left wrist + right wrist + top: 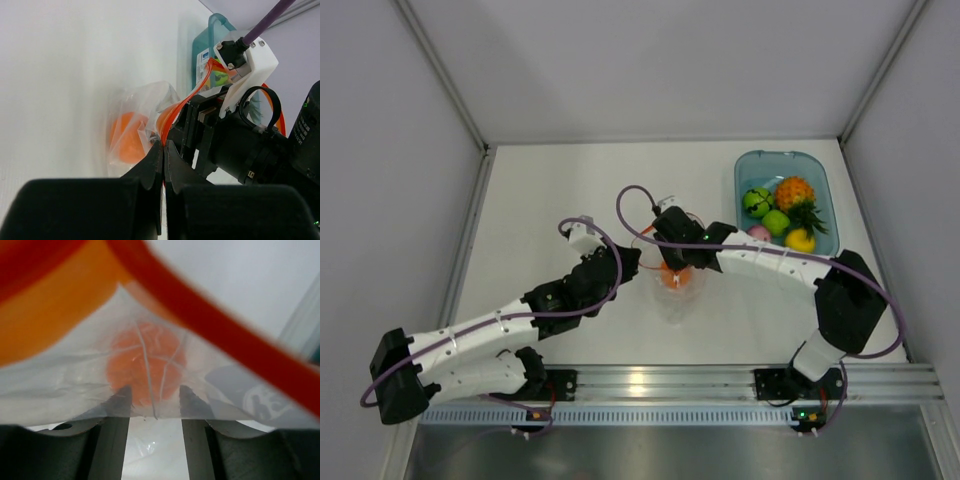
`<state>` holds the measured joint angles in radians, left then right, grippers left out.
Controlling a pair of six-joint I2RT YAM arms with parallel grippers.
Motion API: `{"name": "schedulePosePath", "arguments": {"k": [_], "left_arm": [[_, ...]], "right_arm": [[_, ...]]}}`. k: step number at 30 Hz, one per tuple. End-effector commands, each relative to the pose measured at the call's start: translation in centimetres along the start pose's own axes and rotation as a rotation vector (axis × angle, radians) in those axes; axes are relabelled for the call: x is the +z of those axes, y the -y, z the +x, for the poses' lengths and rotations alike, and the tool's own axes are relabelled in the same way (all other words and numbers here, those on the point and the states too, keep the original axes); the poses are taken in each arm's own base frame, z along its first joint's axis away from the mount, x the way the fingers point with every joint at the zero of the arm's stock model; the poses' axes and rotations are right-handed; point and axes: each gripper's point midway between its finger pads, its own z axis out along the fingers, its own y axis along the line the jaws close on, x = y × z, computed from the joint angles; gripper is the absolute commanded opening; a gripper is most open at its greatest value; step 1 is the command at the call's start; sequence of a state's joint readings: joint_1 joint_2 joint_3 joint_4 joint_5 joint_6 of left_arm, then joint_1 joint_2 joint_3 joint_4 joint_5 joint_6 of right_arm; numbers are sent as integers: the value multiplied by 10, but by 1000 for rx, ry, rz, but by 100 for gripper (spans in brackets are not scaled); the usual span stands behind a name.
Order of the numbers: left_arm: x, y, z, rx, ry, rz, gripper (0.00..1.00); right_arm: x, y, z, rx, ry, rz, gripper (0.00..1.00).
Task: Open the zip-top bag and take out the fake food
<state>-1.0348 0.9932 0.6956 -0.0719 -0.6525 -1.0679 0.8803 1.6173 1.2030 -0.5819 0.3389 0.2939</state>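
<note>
While the left gripper point(163, 150) pinches it, the crinkly bag point(142, 105) holds round fruit point(126, 139).

One bag point(678, 298), one tub point(786, 156), seemingly six fruits point(794, 191).

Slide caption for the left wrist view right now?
Left gripper shut on the zip-top bag at its orange-red strip, one orange fake food piece inside, blue tub behind.

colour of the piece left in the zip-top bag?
Orange. The piece in the zip-top bag shows best in the right wrist view.
</note>
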Motion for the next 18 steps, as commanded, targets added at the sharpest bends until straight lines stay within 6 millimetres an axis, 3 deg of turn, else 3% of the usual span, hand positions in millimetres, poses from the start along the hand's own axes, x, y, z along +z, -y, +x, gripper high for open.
{"name": "schedulePosePath", "arguments": {"k": [1, 11, 18], "left_arm": [[1, -6, -2, 36, 16, -16, 0], [1, -3, 2, 51, -5, -3, 0], [2, -4, 2, 62, -1, -9, 0]], "right_arm": [[4, -13, -20, 118, 85, -67, 45], [45, -8, 4, 187, 59, -2, 61], [58, -4, 27, 168, -13, 33, 74]]}}
